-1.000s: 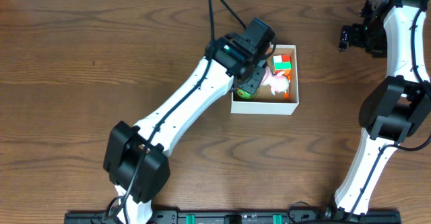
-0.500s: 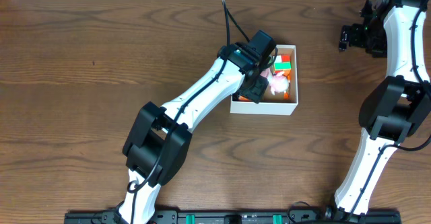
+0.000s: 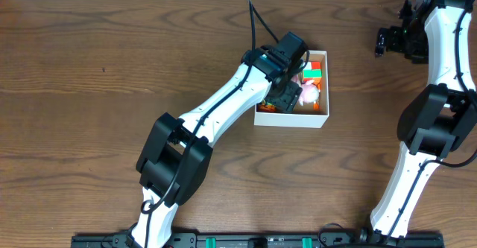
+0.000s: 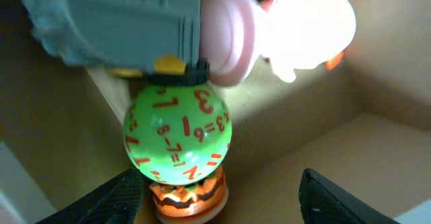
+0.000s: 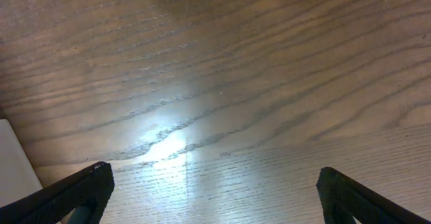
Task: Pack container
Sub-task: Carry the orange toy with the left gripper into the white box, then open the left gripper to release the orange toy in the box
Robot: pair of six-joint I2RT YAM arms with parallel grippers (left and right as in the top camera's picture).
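The container [image 3: 322,117] is a square white-walled cardboard box with a brown inside [image 4: 377,150], right of the table's middle. My left gripper [image 3: 284,97] is down inside its left part, open, with nothing held. Between its fingertips [image 4: 215,207] in the left wrist view sit a small toy burger [image 4: 188,194] and, touching it, a green ball with red numbers [image 4: 178,133]. A pink plush toy [image 3: 308,91] and a colour cube [image 3: 312,71] lie in the box too. My right gripper [image 3: 386,42] is open and empty at the far right, over bare wood [image 5: 215,204].
A grey toy [image 4: 114,22] fills the top left of the left wrist view, next to the pink plush [image 4: 232,29]. A white edge [image 5: 17,163] shows at the right wrist view's lower left. The brown wooden table [image 3: 89,69] surrounds the box.
My left gripper has moved right and down into the box's left part. The green ball no longer shows in the overhead view. The right arm has not moved.
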